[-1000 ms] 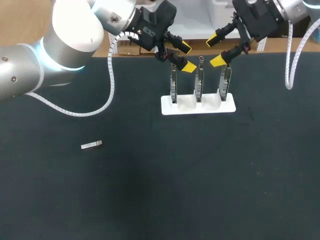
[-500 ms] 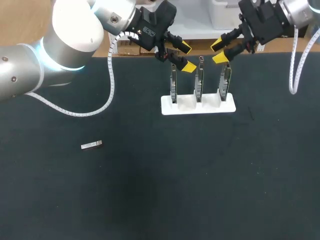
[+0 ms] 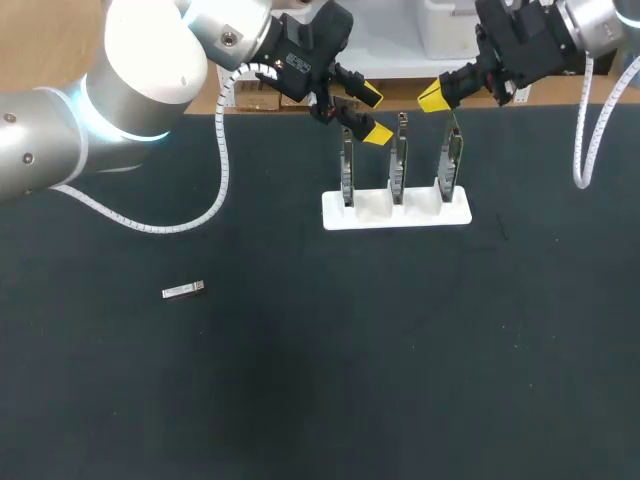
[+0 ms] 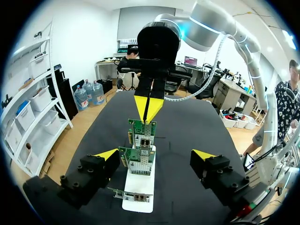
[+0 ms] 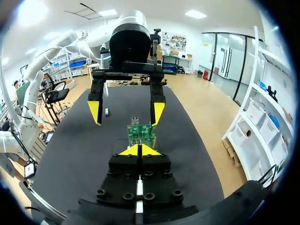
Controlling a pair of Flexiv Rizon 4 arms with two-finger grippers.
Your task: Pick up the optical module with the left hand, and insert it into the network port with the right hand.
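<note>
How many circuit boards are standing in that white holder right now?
3, all upright in the white holder: the left board by the left gripper, the middle board, and the right board near the right gripper. None seems hidden.

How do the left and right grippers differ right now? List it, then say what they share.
Fingers: the left gripper's are spread wide; the right gripper's yellow tips are pressed together.
Place: the left gripper hangs at the left end of the white rack of upright green circuit cards, the right gripper at its right end.
Shared: both are empty and held above the rack; the small silver optical module lies untouched.
</note>
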